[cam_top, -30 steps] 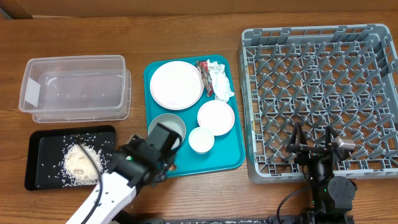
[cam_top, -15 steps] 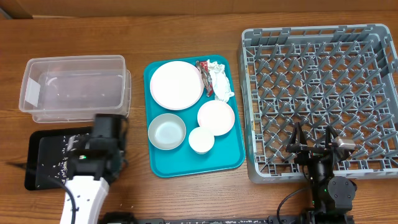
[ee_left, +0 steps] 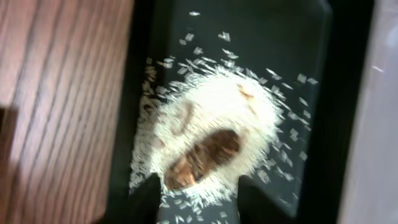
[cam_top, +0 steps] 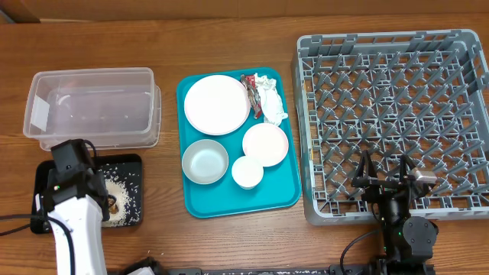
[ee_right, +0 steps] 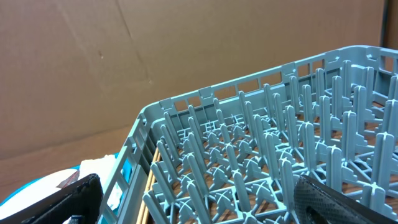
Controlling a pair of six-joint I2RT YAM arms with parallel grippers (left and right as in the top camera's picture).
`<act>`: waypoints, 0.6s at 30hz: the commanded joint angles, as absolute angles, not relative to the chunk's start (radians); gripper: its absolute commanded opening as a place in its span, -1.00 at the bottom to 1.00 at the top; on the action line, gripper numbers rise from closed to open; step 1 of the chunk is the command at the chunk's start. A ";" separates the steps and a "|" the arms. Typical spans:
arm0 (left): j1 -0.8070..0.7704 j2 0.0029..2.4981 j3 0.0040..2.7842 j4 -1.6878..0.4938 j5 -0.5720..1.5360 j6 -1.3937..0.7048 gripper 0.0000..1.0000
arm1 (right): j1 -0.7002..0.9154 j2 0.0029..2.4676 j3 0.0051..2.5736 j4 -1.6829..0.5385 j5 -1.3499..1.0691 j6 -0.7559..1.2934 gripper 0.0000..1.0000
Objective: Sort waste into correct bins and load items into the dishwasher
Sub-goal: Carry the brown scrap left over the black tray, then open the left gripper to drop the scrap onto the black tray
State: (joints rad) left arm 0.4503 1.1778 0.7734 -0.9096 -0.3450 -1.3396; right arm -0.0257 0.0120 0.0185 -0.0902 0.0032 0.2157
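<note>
A black tray (cam_top: 134, 163) at the front left holds a pile of white rice (cam_top: 122, 191) with a brown scrap in it (ee_left: 208, 155). My left arm (cam_top: 72, 179) is over this tray. My left gripper (ee_left: 199, 202) is open and empty, its fingers on either side of the pile's near edge. A teal tray (cam_top: 284, 197) holds a large white plate (cam_top: 217, 105), a small plate (cam_top: 265, 143), a grey bowl (cam_top: 205, 161), a small white cup (cam_top: 247, 172) and crumpled wrappers (cam_top: 265, 95). My right gripper (cam_top: 386, 179) (ee_right: 205, 208) is open and empty over the front edge of the grey dish rack (cam_top: 393, 114).
A clear plastic bin (cam_top: 92, 107) stands behind the black tray and shows along the right edge of the left wrist view (ee_left: 373, 124). Bare wood lies between the trays and in front of them. The rack's upright pegs (ee_right: 267, 137) fill the lower right of the right wrist view.
My left arm has swung left from the grey bowl on the teal tray to over the black tray's rice. The right arm has not moved.
</note>
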 commanded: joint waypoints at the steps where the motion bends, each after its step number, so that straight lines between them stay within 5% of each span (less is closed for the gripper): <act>1: 0.473 1.204 0.794 -0.907 -0.369 -1.312 0.08 | -0.029 0.003 0.008 -0.084 -0.002 0.212 1.00; 4: 0.473 1.194 0.805 -0.905 -0.363 -1.250 0.36 | -0.029 0.003 0.008 -0.084 -0.002 0.212 1.00; 11: 0.471 1.111 0.948 -0.994 -0.195 -0.971 0.52 | -0.029 0.003 0.008 -0.084 -0.002 0.212 1.00; 18: 0.469 1.024 1.042 -1.017 0.389 -0.578 0.72 | -0.029 0.003 0.008 -0.084 -0.002 0.212 1.00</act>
